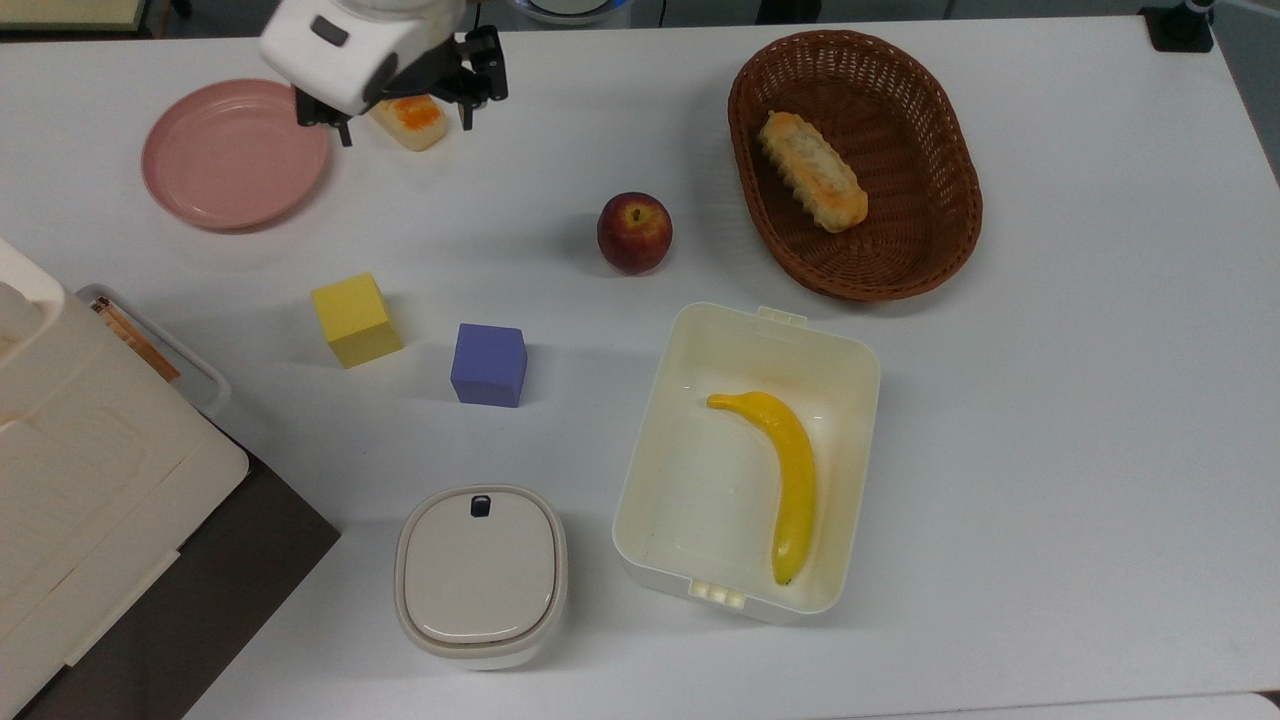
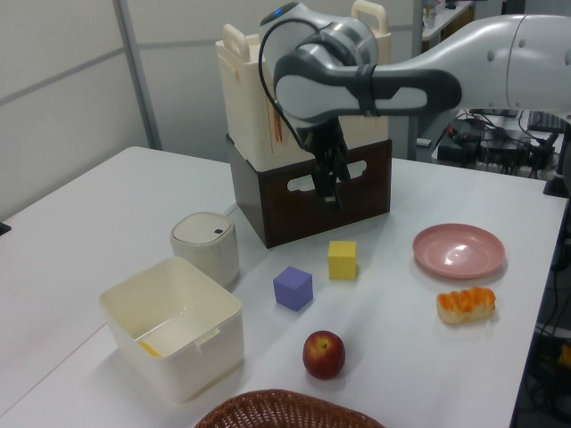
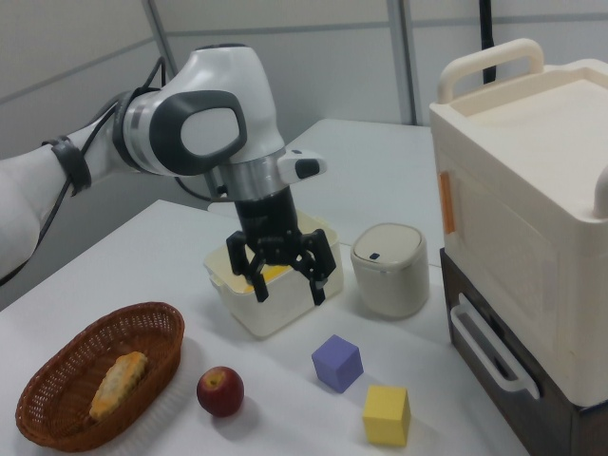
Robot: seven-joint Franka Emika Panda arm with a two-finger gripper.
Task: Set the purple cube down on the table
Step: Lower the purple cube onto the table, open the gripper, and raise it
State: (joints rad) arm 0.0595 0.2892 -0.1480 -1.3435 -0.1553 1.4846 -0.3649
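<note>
- The gripper (image 3: 282, 267) hangs in the air with its fingers (image 3: 320, 275) spread wide and nothing between them; in the top view it sits at the upper left, over the bread roll (image 1: 410, 121) beside the plate (image 1: 232, 152).
- The purple cube (image 1: 488, 364) rests flat on the table (image 1: 1050, 400), free of the gripper and well apart from it.
- In the top view the cube lies just right of the yellow cube (image 1: 355, 318), not touching it, and left of the open box (image 1: 748, 455) with a banana (image 1: 785, 472) inside.
- An apple (image 1: 634, 231) sits above the purple cube in the top view; the lidded pot (image 1: 481, 572) sits below it.
- A basket (image 1: 855, 165) holds a pastry (image 1: 811, 170).
- A cream case (image 3: 532, 209) stands on a dark crate (image 3: 503, 361); an orange strip on its side bears no readable writing.
</note>
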